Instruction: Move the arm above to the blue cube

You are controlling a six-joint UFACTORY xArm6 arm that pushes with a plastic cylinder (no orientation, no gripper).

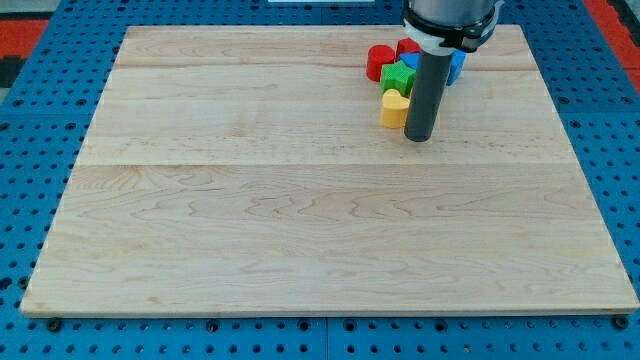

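My tip [418, 137] rests on the wooden board [300, 220] near the view's top right, just right of a yellow heart-shaped block [394, 108]. A cluster of blocks lies above it: a green block [397, 77], a red cylinder [379, 62], another red block [407, 47] partly hidden, and a blue block [455, 66] mostly hidden behind the rod. The blue block's shape cannot be made out. The rod stands in front of the cluster's right side, and the tip is below the blue block in the view.
The board sits on a blue perforated table [30, 200]. The arm's body [448, 20] hangs over the board's top edge. A red area [30, 30] shows at the view's top left corner.
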